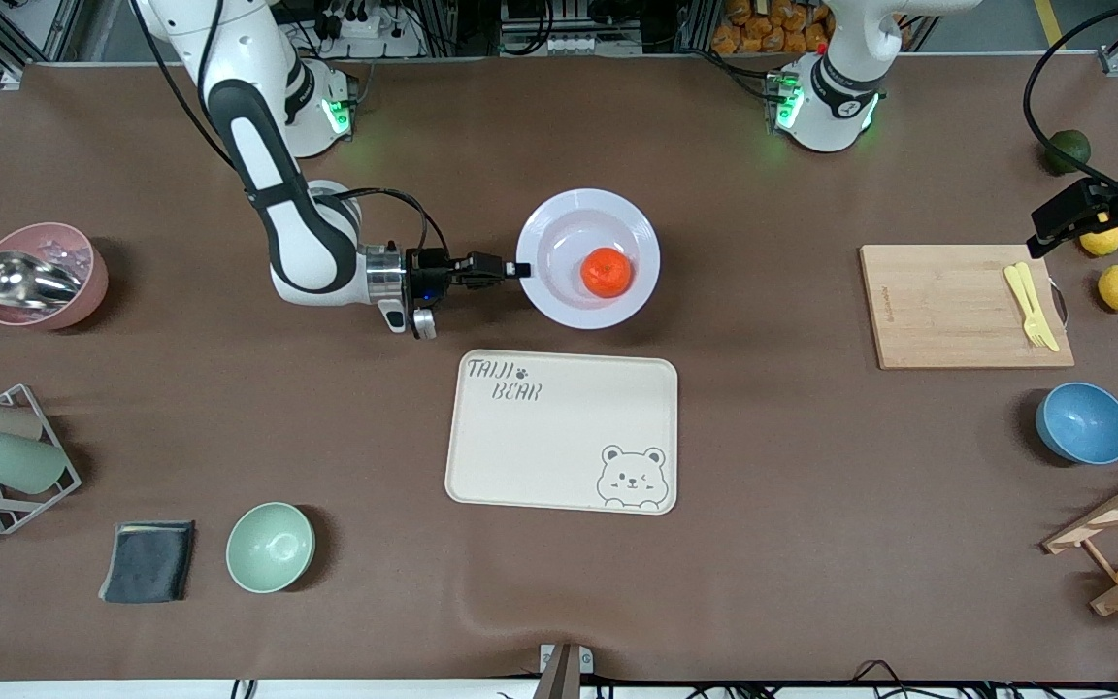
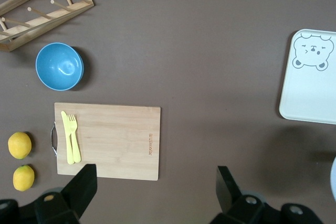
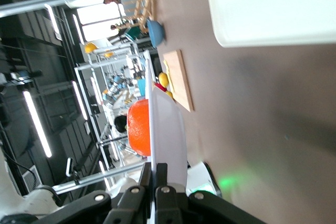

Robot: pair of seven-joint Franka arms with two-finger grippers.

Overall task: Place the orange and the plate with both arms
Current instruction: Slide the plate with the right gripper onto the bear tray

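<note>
My right gripper (image 1: pixel 518 269) pinches the rim of the stiff, glossy plate (image 1: pixel 559 296), so the round orange (image 1: pixel 607 272) may roll, while my left gripper (image 2: pixel 155 184) waits spread over the cutting board (image 2: pixel 115 140).

Orange (image 1: pixel 607 272) sits in lavender-white plate (image 1: pixel 549 223) — upright.

brown table (image 1: pixel 811 544), aluminium frame posts

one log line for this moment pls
right gripper: shut on plate rim | orange: in plate well | left gripper: open, waiting above cutting board | tray: nearer front camera than plate
</note>
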